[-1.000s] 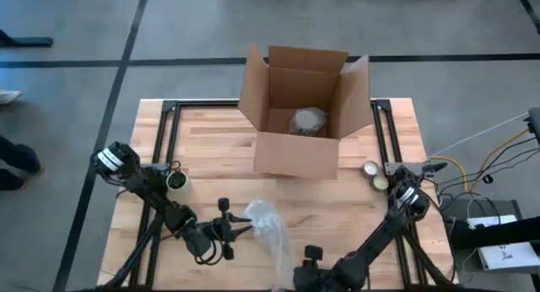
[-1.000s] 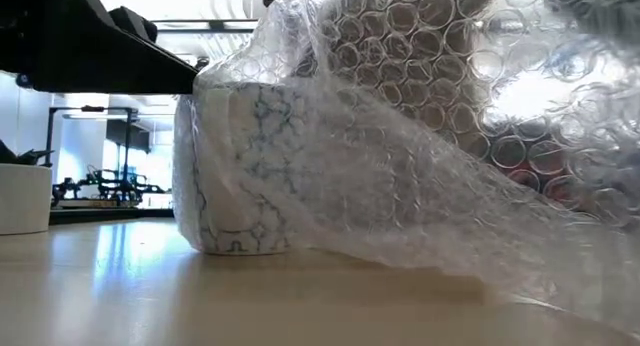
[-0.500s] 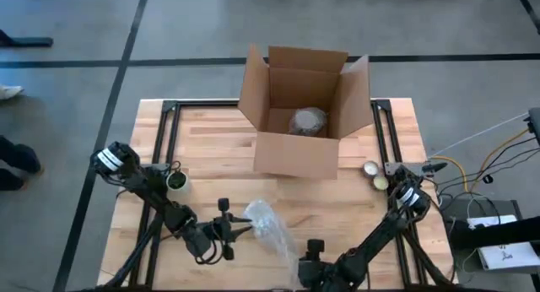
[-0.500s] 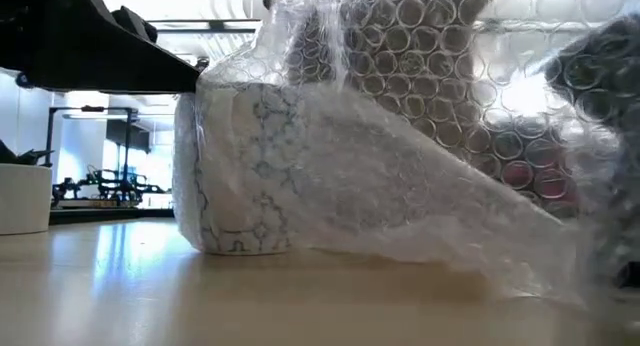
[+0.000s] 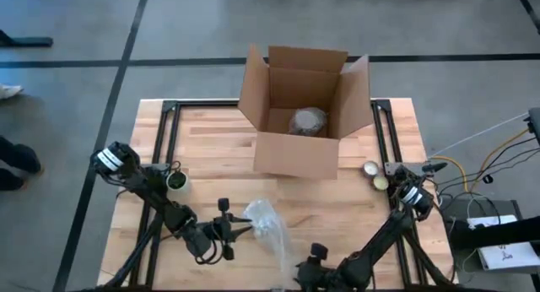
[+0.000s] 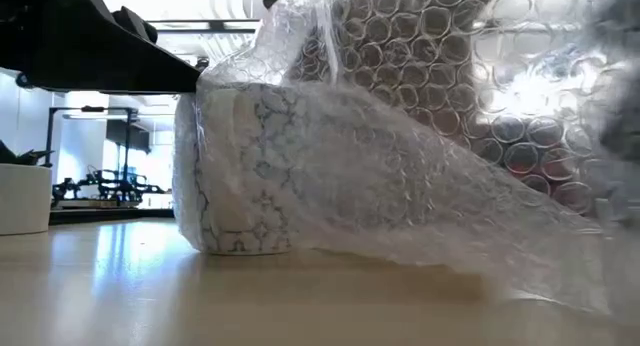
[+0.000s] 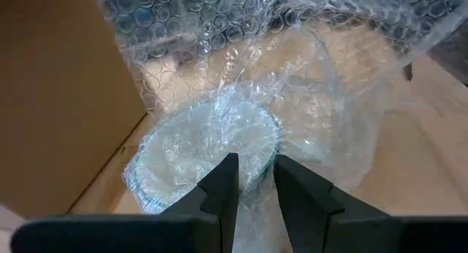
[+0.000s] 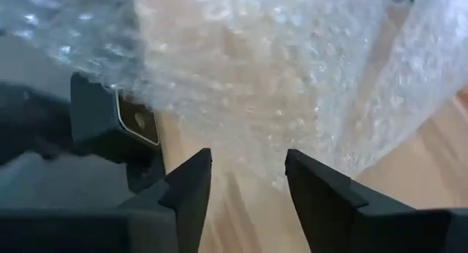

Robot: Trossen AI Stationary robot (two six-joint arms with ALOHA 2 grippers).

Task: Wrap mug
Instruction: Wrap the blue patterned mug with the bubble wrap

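Bubble wrap [image 6: 420, 136] veils the mug [image 6: 240, 166], blurring its pattern. The right end effector [image 5: 314, 271] is partly cut off by the high view's lower edge.

Left gripper [image 7: 254, 181] nearly closed, apparently pinching — right gripper [image 8: 245, 181] spread apart.

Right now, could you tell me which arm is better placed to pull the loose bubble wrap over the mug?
The right. Its gripper is open beside the loose bubble wrap, while the left gripper is pinching wrap at the mug, steadying it.
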